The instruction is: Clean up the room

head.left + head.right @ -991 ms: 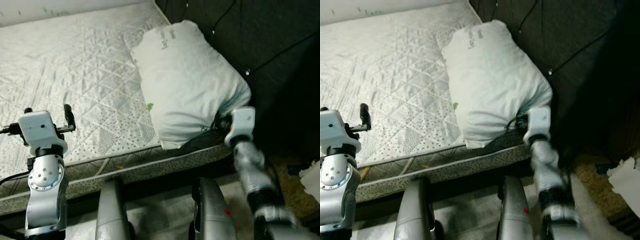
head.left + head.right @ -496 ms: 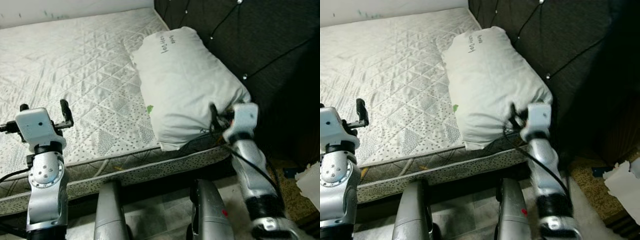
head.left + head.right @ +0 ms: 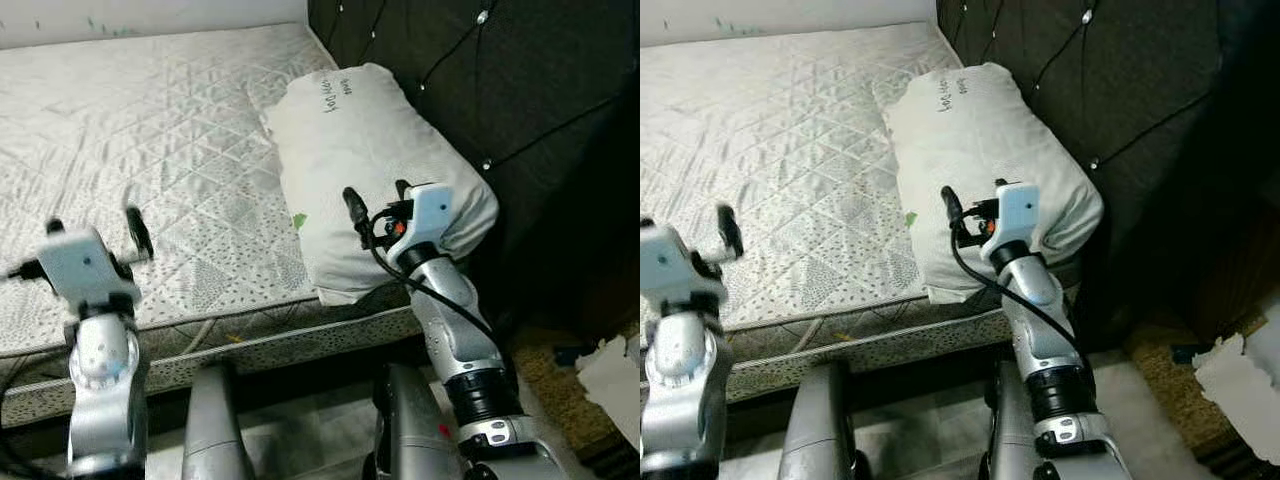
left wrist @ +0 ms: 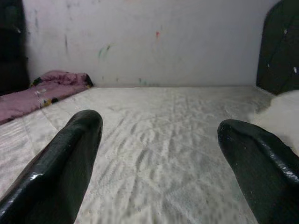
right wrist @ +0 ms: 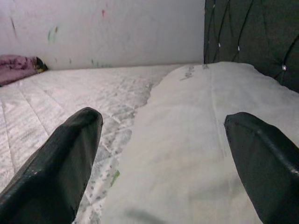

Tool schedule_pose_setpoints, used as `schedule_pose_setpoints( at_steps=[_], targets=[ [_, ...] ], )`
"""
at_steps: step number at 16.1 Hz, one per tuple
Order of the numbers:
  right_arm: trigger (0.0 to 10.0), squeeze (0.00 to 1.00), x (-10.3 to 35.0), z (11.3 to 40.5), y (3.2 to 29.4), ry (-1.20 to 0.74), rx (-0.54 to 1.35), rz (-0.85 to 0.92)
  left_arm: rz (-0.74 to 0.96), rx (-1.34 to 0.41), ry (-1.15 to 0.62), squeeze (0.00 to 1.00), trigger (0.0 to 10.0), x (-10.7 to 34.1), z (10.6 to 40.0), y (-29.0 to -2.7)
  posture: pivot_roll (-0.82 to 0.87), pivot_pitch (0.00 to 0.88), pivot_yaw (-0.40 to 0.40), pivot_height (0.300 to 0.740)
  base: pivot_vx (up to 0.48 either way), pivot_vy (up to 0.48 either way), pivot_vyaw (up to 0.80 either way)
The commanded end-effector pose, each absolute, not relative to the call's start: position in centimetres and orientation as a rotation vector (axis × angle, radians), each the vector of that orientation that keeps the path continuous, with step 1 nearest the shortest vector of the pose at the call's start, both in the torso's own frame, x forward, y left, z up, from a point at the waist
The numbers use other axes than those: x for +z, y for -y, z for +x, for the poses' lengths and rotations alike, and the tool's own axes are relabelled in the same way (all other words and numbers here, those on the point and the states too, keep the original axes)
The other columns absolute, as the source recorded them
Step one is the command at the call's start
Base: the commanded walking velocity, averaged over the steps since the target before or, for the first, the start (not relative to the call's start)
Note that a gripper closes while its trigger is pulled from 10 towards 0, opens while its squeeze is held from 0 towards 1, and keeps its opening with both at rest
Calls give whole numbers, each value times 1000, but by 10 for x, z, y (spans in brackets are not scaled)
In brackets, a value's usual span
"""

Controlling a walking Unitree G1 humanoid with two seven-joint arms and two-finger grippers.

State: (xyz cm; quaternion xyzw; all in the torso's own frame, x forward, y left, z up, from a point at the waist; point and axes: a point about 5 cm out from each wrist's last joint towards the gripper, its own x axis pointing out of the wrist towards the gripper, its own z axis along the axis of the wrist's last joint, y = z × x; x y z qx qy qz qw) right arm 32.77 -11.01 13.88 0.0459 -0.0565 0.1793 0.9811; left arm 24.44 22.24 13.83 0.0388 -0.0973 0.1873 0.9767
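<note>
A white pillow [image 3: 370, 140] with dark writing near its far end lies along the right side of a bare quilted mattress [image 3: 150, 130], against the headboard. My right gripper [image 3: 375, 198] hovers open just above the pillow's near end, fingers pointing along the pillow toward the far wall. In the right wrist view the pillow [image 5: 201, 140] stretches away between the two black fingers [image 5: 60, 163], with nothing gripped. Over the mattress's near left edge my left gripper [image 3: 95, 228] is open and empty, and its fingers [image 4: 60, 158] frame bare mattress [image 4: 159, 135].
A dark tufted headboard [image 3: 500, 90] rises right of the bed. Crumpled white paper [image 3: 610, 370] lies on the floor at the right, on a brown rug. A pink blanket [image 4: 42, 86] is bunched at the mattress's far corner by the white wall. My legs [image 3: 215, 420] stand against the bed's edge.
My right gripper has risen from the bed's edge below the pillow's near corner and moved left, over the pillow's near end. The left arm has barely moved.
</note>
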Motion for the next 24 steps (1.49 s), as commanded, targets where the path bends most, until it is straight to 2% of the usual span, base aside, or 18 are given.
schedule_pose_setpoints(
  at_steps=[1, 3, 6, 8, 12, 18, 24],
  targets=[
    [10000, 0, 137, 324, 113, 108, 376, 80, 93, 362, 214, 0, 10000, 141, 239, -220, -11, 0, -12, 537, 0, 0, 0],
    [10000, 0, 126, 317, 121, 111, 363, -30, 114, 385, 208, 0, 10000, 136, 231, -226, -8, 0, -17, 537, 0, 0, 0],
    [10000, 0, 124, 315, 125, 98, 380, -46, 14, 320, 216, 0, 10000, 127, 223, -217, -22, 16, -28, 537, 0, 0, 0],
    [10000, 0, 126, 315, 127, 112, 372, -84, 10, 334, 197, 0, 10000, 123, 220, -214, -33, 25, -31, 537, 0, 0, 0],
    [10000, 0, 123, 310, 124, 79, 397, -29, -12, 272, 205, 0, 10000, 123, 225, -202, -49, 54, -40, 537, 0, 0, 0],
    [10000, 0, 115, 309, 124, 42, 363, -25, -100, 340, 76, 0, 10000, 94, 214, -209, -45, 69, -41, 537, 0, 0, 0],
    [10000, 0, 128, 306, 108, 69, 431, 76, -83, 320, 82, 0, 10000, 96, 215, -207, -49, 87, -38, 537, 0, 0, 0]
  ],
)
